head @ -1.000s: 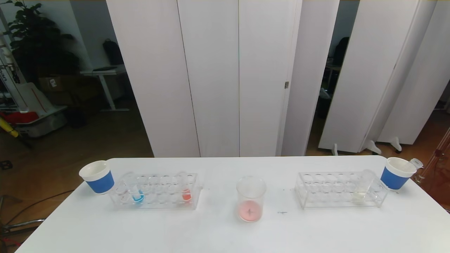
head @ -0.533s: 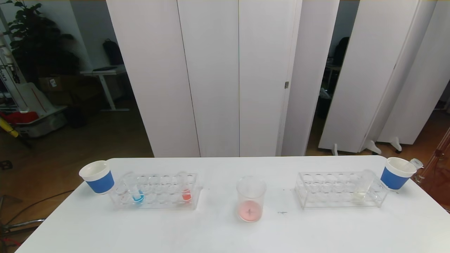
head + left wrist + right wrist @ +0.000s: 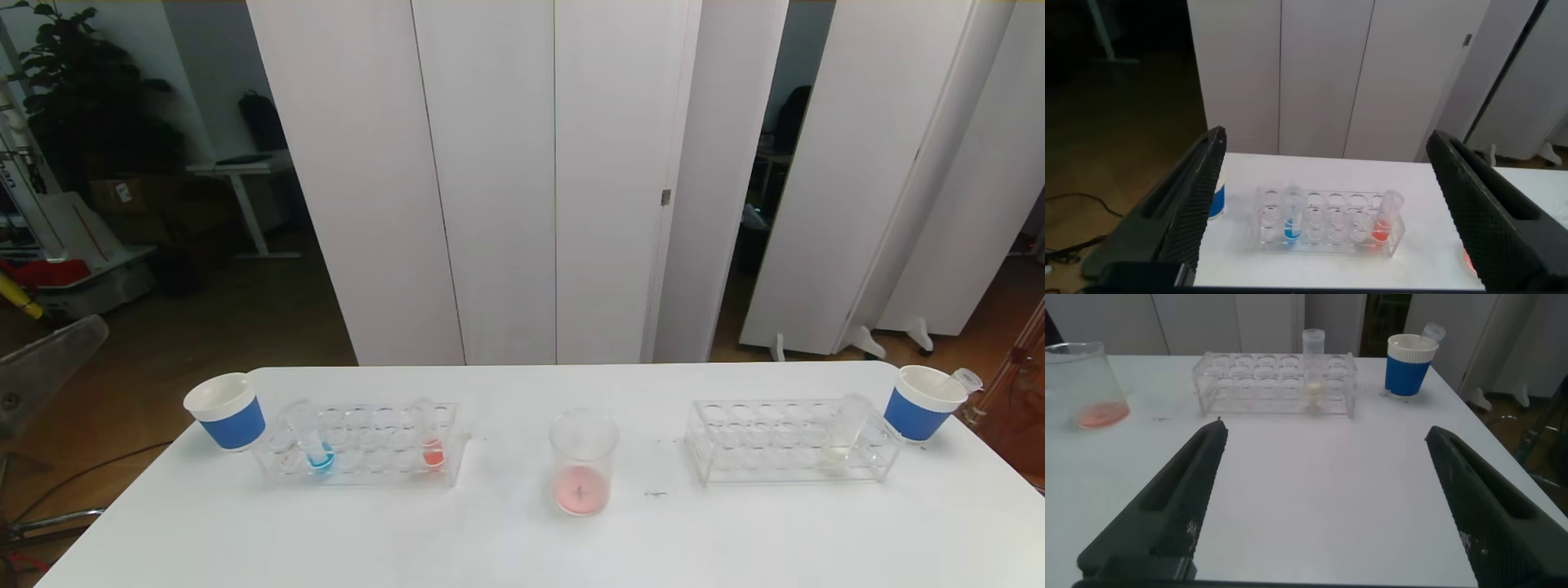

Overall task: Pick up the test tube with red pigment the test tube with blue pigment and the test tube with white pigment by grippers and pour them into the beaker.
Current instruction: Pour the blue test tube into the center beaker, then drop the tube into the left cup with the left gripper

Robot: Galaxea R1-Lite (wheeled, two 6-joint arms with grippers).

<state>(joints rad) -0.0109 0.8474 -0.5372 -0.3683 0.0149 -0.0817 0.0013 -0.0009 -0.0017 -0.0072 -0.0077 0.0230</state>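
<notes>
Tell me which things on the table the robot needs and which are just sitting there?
Needed:
- small clear tube with blue liquid
- small clear tube with orange-red liquid
- small clear tube with whitish liquid
- clear round beaker holding pink liquid

Just sitting:
- left blue paper cup with white rim
- right blue paper cup

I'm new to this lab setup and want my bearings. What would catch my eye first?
The beaker stands mid-table with pinkish-red liquid at its bottom. In the clear rack on the robot's left, the test tube with blue pigment and an orange-red tube stand out; the right-hand rack holds the test tube with white pigment. A blue paper cup sits at each far end.
</notes>
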